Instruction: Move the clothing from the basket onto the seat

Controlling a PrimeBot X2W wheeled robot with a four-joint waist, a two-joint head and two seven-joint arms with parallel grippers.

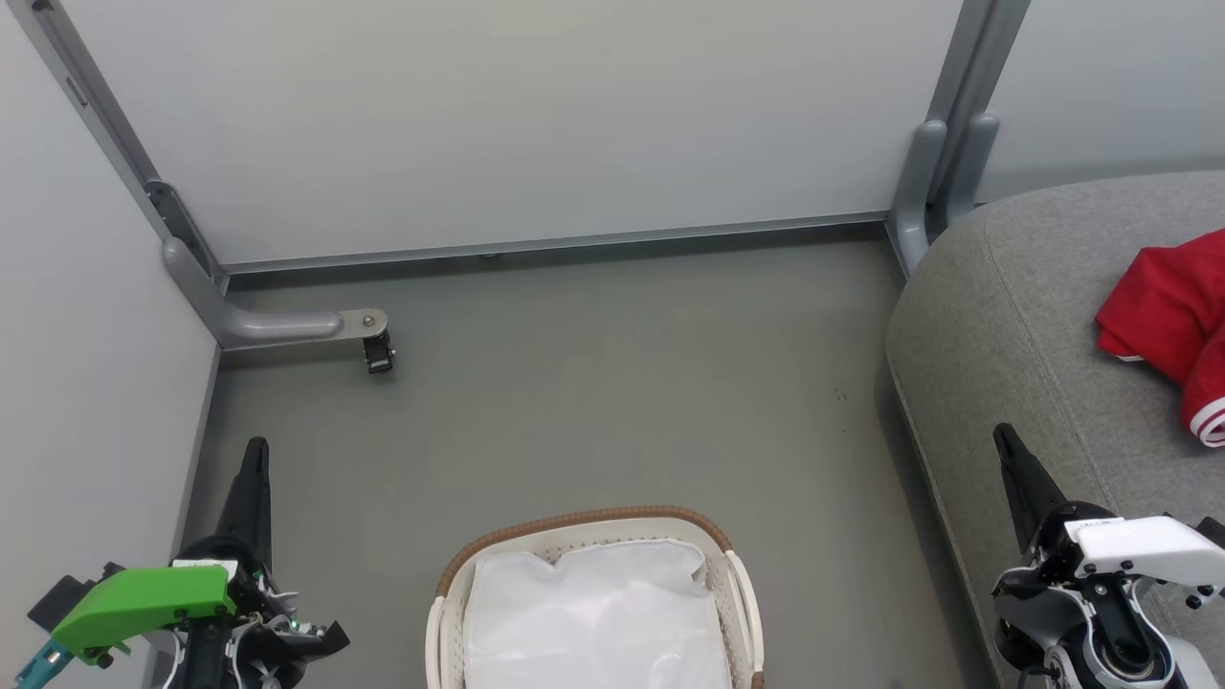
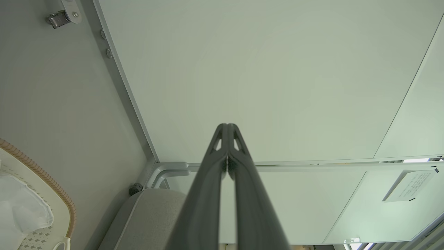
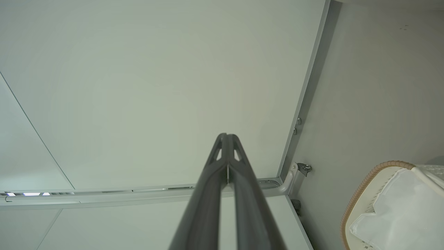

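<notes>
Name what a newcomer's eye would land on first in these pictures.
The red clothing stands out, bunched on the grey seat at the right of the head view. Next, the basket at bottom centre, holding a white liner cloth, and the bright green cover at lower left.

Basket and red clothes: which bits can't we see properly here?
Clothing, head view: the right edge cuts it off, so one garment or two is unclear.
Basket, head view: the bottom edge cuts it off; the white liner cloth hides anything beneath.
Seat, head view: runs off the right edge.
</notes>
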